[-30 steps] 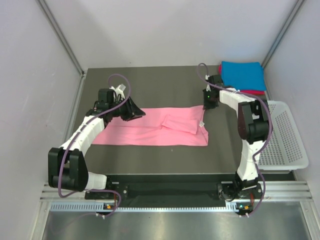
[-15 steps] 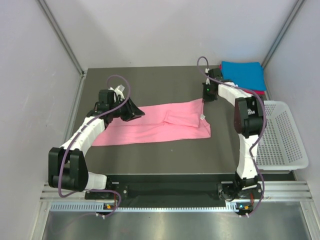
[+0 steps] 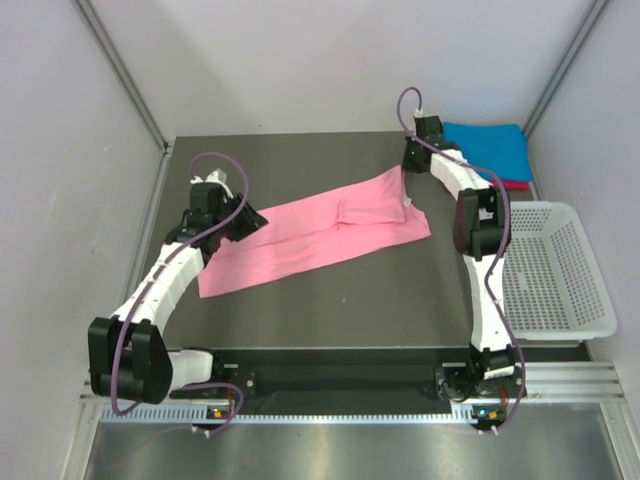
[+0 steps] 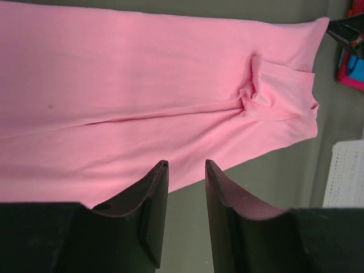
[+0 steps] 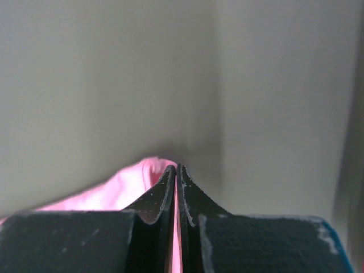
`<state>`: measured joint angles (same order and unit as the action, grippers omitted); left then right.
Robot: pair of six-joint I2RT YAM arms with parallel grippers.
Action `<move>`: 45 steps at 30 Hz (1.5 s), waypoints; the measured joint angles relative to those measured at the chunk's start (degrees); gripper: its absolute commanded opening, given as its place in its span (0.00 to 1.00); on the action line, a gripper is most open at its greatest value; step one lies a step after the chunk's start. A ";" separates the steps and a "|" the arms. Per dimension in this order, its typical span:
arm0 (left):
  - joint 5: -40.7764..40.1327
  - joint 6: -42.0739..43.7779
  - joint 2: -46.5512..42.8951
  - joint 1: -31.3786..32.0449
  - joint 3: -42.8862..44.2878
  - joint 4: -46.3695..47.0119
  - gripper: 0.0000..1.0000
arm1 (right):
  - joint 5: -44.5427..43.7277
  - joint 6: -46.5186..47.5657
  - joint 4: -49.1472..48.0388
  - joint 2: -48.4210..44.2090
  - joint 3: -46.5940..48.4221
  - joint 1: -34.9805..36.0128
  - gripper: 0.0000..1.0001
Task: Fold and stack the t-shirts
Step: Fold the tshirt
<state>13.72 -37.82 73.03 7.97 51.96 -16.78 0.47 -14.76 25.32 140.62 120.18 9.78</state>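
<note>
1. The pink shirt lies stretched in a long slanted band across the middle of the table, its near end to the left and its far end to the right.
2. Its far right corner is drawn up to a point. A small rumpled fold sits near that end, and the rest lies mostly flat.
3. The blue shirt is folded in the far right corner on top of the red shirt, whose edge shows below it. Both are apart from the pink one.
4. Bare table runs wide between the pink shirt's long near edge and the table's front edge, with more behind the shirt on the far left. The shirt's left end stops short of the left edge.
5. The basket sits along the right edge, well apart from the pink shirt.
6. The right fingers are clenched flat together on the pink shirt's far right corner, with cloth pinched between them.
7. The left fingers are parted by a narrow gap with nothing between them, over the shirt's left end at its far edge.
</note>
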 measured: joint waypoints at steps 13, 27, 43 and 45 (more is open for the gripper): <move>-9.11 0.46 -0.37 1.84 -1.07 -1.60 0.36 | 5.53 -5.86 -20.33 8.98 8.17 -2.25 0.01; -14.23 -4.02 1.46 1.60 -1.07 -10.51 0.37 | 2.86 -6.40 -17.88 0.04 0.92 -2.45 0.57; -19.34 -18.56 -14.62 -12.48 -11.74 -18.53 0.48 | 3.50 -12.52 -11.91 -36.44 -26.99 -2.47 1.00; -18.71 -19.80 -14.38 -12.96 -12.15 -18.58 0.47 | 4.79 -13.86 -11.50 -38.21 -31.54 -2.43 1.00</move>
<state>-4.99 -57.63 58.65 -4.99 39.81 -35.35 5.26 -28.62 13.82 102.41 88.64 7.35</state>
